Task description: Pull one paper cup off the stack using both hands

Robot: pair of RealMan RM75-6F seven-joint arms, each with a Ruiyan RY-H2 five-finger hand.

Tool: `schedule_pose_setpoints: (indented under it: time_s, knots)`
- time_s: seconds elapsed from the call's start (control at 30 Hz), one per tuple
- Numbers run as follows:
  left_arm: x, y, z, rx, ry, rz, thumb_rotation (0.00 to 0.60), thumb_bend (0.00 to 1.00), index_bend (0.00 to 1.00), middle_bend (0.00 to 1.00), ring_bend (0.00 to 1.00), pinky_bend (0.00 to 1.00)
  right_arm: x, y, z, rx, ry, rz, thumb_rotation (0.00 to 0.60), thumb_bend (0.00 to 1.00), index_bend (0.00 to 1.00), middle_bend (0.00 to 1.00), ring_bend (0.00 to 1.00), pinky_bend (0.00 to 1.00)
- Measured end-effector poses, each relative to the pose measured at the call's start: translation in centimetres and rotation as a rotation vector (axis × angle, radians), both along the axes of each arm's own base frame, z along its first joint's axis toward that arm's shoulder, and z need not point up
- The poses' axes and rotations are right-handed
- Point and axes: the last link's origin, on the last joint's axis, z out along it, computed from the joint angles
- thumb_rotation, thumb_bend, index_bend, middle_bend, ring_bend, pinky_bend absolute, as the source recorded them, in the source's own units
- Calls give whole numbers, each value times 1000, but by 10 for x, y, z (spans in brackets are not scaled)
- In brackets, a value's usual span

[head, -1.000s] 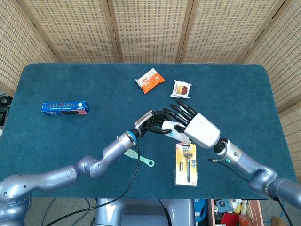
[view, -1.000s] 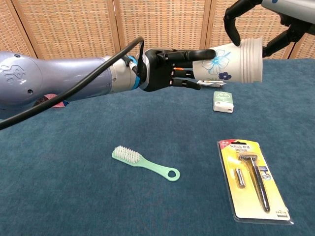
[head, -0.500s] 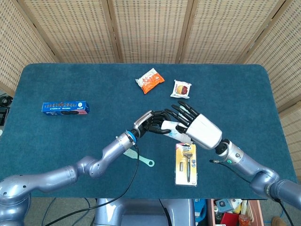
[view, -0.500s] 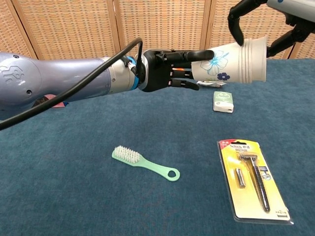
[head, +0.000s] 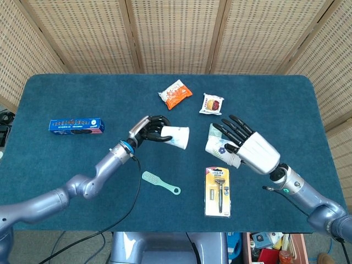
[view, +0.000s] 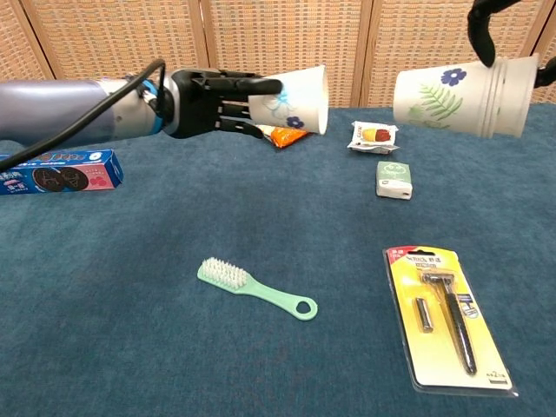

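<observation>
The left hand [head: 147, 130] grips a single paper cup [head: 176, 137], held on its side above the surface [head: 66, 165]. The right hand [head: 250, 147] grips the remaining stack [head: 220, 148], well apart to the right. Separation appears complete; the next move calls for setting the cup down upright, clear of the brush [view: 254, 289] and razor pack [view: 448, 317].

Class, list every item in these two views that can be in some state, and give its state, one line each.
single paper cup: held on its side by the left hand, clear of the stack
cup stack: held on its side by the right hand
brush: lying flat, untouched
razor pack: sealed, flat
biscuit box: closed, flat
orange snack packet: unopened
</observation>
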Motion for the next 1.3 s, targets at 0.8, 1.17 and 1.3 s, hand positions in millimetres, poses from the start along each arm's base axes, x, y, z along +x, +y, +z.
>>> schedule_pose_setpoints:
  time_s: [0.8, 1.17, 1.3]
  knots:
    - [-97, 0, 98, 287, 711, -312, 600, 203, 546, 495, 512, 488, -20, -9, -4, 4, 680, 41, 600, 764, 685, 182, 10, 190]
    - [-128, -15, 95, 334, 1028, -402, 600, 208, 546, 495, 512, 488, -2, -12, -28, -2, 1020, 123, 600, 764, 685, 182, 10, 196]
    - [-133, -18, 87, 325, 1054, -388, 600, 209, 546, 494, 512, 488, 2, -16, -33, -10, 1049, 115, 600, 764, 685, 179, 10, 196]
